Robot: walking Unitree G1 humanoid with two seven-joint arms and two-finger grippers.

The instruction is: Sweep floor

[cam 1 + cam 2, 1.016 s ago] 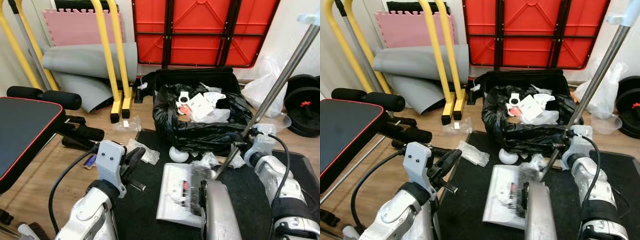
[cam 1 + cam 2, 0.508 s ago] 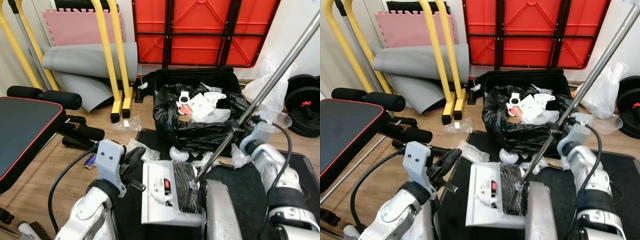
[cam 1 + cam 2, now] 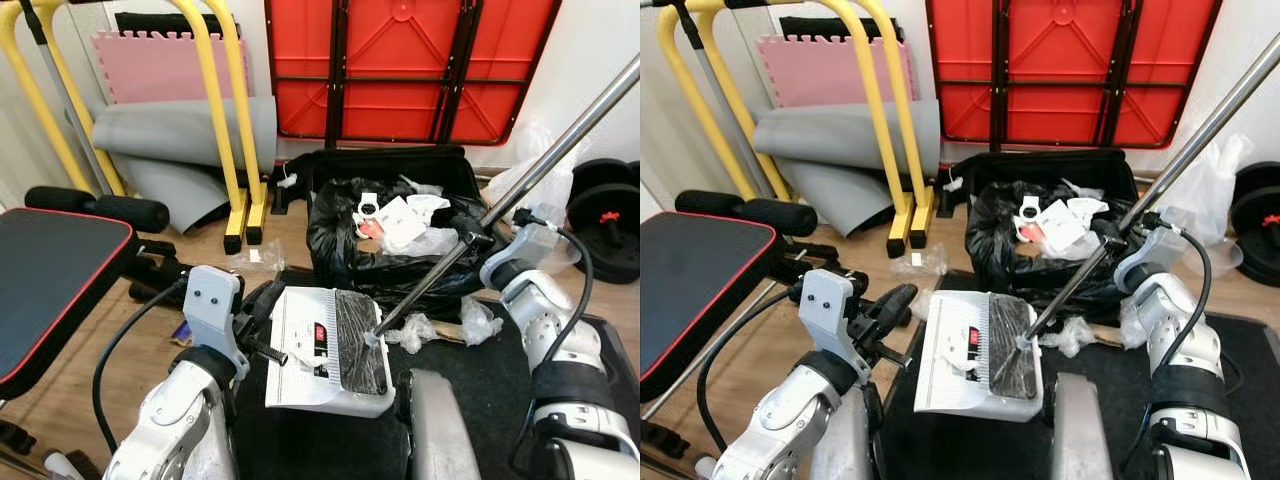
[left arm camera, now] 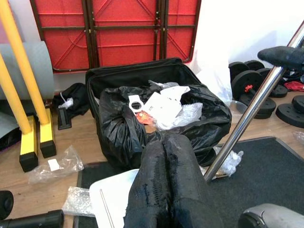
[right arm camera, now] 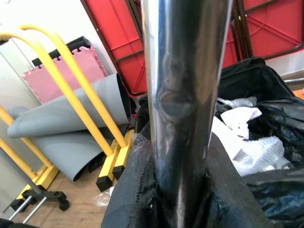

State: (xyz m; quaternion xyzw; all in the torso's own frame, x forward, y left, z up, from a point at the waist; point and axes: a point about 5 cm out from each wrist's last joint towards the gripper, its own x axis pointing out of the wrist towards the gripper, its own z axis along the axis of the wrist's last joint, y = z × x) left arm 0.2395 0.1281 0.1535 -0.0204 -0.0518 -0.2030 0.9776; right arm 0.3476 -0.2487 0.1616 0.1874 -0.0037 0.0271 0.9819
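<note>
My right pincer (image 3: 1110,238) sits right of centre in the head view, its black fingers (image 5: 142,190) pinching the broom pole (image 3: 560,130), a shiny metal rod that runs from the upper right corner down to the middle of the frame. The pole's lower end meets the dark broom head (image 3: 358,328), which lies on the white dustpan (image 3: 300,345) at lower centre, over the black floor mat (image 3: 490,390).

My left pincer (image 4: 164,183) is at lower left of centre, fingers pressed together with nothing between them, tips just beside the dustpan's left edge (I cannot tell whether they touch it).

Just right of the broom head, crumpled clear plastic scraps (image 3: 418,330) lie on the mat, and another clump (image 3: 478,322) sits a little further right. Above them, in the middle of the frame, a black rubbish bag (image 3: 400,240) stands open with white paper and packaging inside.

At left is a black padded bench with red trim (image 3: 50,290). Yellow metal frames (image 3: 235,130), a grey rolled mat (image 3: 180,135) and a pink foam tile (image 3: 155,65) fill the upper left; a red folded panel (image 3: 400,65) leans on the wall at upper centre. Black weight plates (image 3: 605,205) lie at the right edge.
</note>
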